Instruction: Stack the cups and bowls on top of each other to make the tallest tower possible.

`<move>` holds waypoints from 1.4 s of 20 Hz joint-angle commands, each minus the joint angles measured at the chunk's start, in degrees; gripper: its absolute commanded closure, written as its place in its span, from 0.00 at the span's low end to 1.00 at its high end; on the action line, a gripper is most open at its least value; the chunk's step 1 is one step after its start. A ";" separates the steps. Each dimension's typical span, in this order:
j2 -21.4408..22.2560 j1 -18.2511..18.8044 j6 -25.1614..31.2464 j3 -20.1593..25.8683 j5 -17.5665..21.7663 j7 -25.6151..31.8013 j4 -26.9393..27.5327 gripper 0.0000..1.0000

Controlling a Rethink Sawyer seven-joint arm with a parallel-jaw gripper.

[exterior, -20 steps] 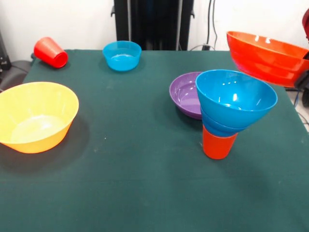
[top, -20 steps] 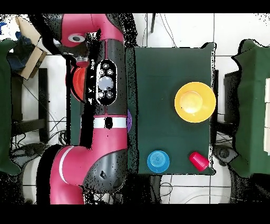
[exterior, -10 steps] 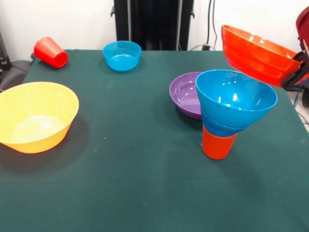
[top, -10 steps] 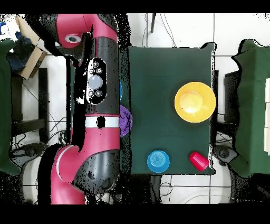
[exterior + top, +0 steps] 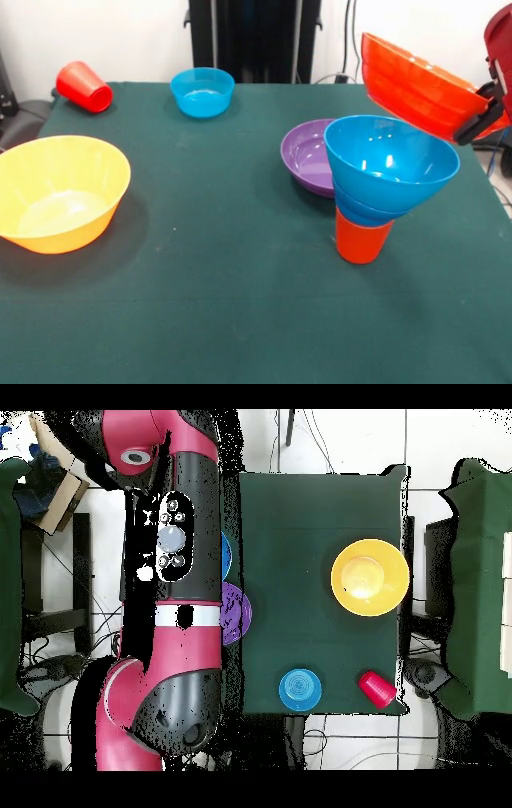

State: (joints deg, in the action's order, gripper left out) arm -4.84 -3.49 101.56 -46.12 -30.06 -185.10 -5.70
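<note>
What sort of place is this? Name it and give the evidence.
Probably a robotics lab or test room. A red robot arm works over a table under a green cloth, toy-like plastic bowls such as the yellow bowl are set out on it, and loose cables hang down the white wall behind.

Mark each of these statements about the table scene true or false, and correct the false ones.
1. The large orange-red plastic bowl is held tilted in the air by the gripper. True.
2. The red plastic cup stands upright. False: it lies on its side near the table's corner.
3. The tower has an orange cup at its base with blue bowls nested above. True.
4. The large yellow-orange plastic bowl sits on the tower. False: it rests alone on the green table.
5. The wide purple plastic bowl rests on the table behind the tower. True.
</note>
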 commanded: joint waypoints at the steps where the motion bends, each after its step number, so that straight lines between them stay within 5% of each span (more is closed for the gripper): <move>1: 0.36 -0.89 -1.52 1.22 0.39 -6.29 -7.18 1.00; 12: 5.88 -3.14 -13.85 7.71 4.69 1.77 -20.67 1.00; 28: 10.89 -3.96 -22.01 11.04 5.05 9.78 -32.30 1.00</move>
State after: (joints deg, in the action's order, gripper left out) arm 3.41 -6.92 82.79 -42.30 -29.14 -185.10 -29.62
